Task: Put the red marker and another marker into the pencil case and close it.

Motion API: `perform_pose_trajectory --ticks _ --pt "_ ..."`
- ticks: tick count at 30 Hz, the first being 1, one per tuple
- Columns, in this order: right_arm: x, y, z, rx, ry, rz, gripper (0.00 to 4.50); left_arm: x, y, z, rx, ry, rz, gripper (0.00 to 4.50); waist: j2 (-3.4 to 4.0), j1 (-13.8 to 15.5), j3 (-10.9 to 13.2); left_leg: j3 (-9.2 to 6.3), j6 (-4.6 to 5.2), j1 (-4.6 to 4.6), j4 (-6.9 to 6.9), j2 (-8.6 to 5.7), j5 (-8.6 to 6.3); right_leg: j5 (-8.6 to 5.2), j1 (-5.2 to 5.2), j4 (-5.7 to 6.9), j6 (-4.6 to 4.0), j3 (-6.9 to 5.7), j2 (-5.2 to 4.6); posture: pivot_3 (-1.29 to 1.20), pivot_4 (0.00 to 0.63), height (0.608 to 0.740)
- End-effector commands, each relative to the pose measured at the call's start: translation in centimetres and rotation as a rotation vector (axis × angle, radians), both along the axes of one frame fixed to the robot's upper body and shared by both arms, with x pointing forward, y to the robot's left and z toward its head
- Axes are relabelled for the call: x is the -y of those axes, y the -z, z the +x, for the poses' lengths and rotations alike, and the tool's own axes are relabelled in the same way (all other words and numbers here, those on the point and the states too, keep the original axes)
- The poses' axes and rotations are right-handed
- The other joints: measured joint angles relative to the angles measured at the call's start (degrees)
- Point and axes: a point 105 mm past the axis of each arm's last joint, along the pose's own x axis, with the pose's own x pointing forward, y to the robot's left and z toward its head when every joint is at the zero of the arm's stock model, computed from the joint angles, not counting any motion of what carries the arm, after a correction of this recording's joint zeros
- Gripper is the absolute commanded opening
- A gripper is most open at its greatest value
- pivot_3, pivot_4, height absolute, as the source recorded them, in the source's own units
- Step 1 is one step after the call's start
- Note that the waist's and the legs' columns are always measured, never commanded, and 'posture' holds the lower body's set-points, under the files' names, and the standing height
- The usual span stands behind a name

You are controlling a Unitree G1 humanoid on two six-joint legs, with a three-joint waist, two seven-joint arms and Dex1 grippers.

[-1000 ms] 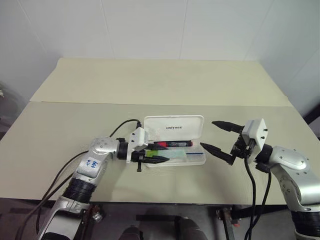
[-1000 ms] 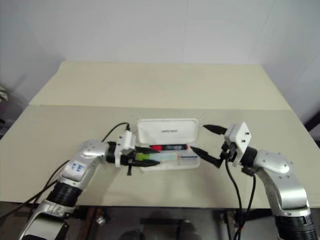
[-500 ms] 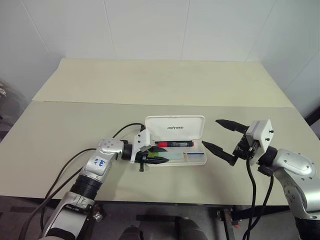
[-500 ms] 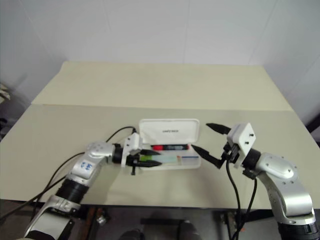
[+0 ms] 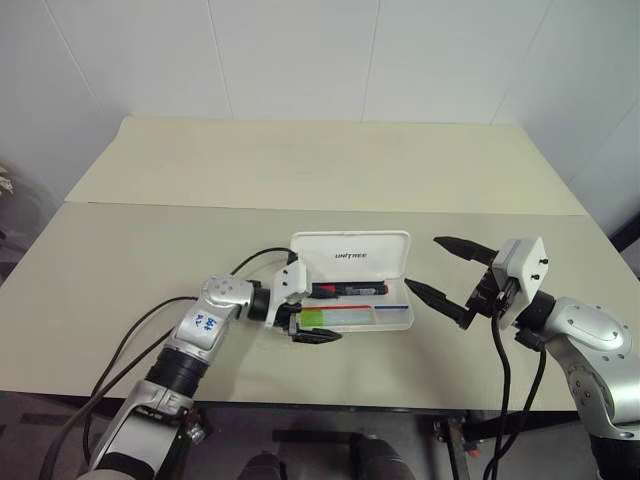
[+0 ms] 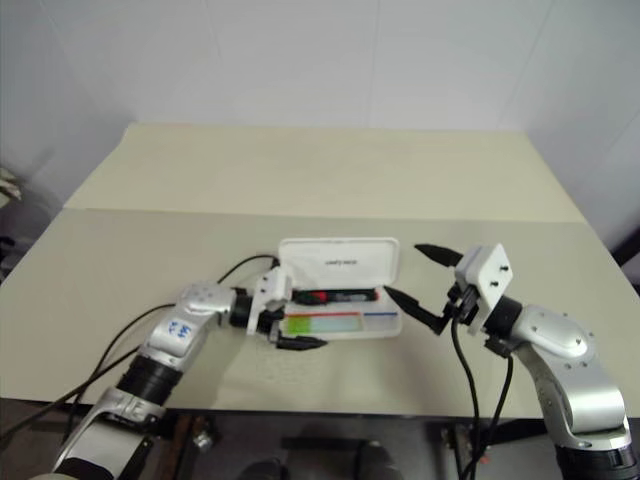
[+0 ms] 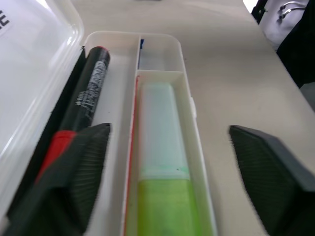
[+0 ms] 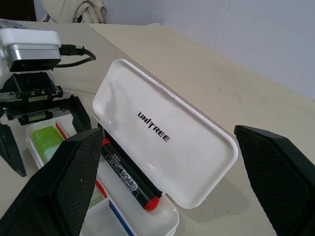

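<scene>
The white pencil case (image 5: 352, 257) lies open on the table, its lid propped up at the back. In its rear slot rests the red marker (image 5: 348, 290), red cap toward my left arm. The green highlighter (image 7: 162, 196) with its mint cap lies flat in the front slot. My left gripper (image 5: 328, 317) is open at the case's left end. One of its fingers (image 7: 74, 172) hangs over the marker, and the other is outside the front wall, so they straddle the highlighter without touching it. My right gripper (image 5: 423, 264) is open just right of the case and holds nothing.
The beige table (image 5: 150, 240) has a seam running across it behind the case, and its front edge is close below my arms. A black cable (image 5: 250, 258) loops from my left wrist beside the lid. White walls stand behind the table.
My left gripper was shut on the green highlighter inside the case; it has opened, and the highlighter now lies free in the front slot. The right gripper has stayed put.
</scene>
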Motion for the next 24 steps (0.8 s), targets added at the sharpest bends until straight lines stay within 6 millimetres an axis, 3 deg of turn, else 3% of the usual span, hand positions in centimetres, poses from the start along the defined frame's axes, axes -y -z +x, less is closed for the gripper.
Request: perform_pose_trajectory --ticks 1,5,9,15,20,24 --pt "-0.2 -1.3 -0.4 0.061 0.000 0.014 4.50 0.3 -1.3 0.1 0.047 0.021 -0.024 4.48 0.00 0.00 0.00 -0.01 0.00 0.02 -0.01 0.00 0.00 0.00 0.04 -0.03 0.00 0.00 0.00 0.00 0.150 0.740" --pt "0.4 -1.1 0.1 0.036 0.061 0.050 4.50 0.3 -2.0 -0.4 0.068 0.053 -0.045 4.48 0.00 -0.02 0.00 0.00 0.00 0.03 -0.02 0.00 0.00 0.01 0.06 -0.07 0.02 0.00 0.00 0.00 0.150 0.740" --pt "3.5 0.5 2.3 -0.045 0.339 0.114 4.50 -0.4 -3.0 -1.3 0.086 0.085 -0.096 4.48 0.00 -0.02 0.00 -0.03 0.00 0.02 -0.01 0.01 0.00 0.01 0.06 -0.05 0.02 0.00 -0.01 0.00 0.150 0.740" --pt "8.1 3.6 3.3 -0.151 0.712 0.197 4.50 -3.6 -4.8 -2.2 0.098 0.061 -0.179 4.48 0.03 -0.07 -0.01 -0.04 0.00 0.02 -0.06 0.03 0.00 0.00 0.01 -0.05 0.00 -0.01 -0.02 0.00 0.150 0.740" --pt "10.8 6.1 3.4 -0.217 0.892 0.204 4.50 -6.9 -5.2 -2.3 0.117 -0.010 -0.158 4.48 0.03 -0.18 -0.01 0.00 0.00 0.08 -0.09 0.03 0.00 -0.01 0.05 -0.06 -0.01 0.00 -0.02 0.00 0.150 0.740" --pt "12.4 7.6 3.4 -0.274 0.980 0.242 4.50 -8.1 -5.6 -2.1 0.139 -0.047 -0.147 4.48 0.03 -0.06 -0.01 0.00 0.00 0.06 -0.08 0.01 0.00 -0.01 0.06 -0.07 -0.02 -0.01 -0.03 0.00 0.150 0.740"
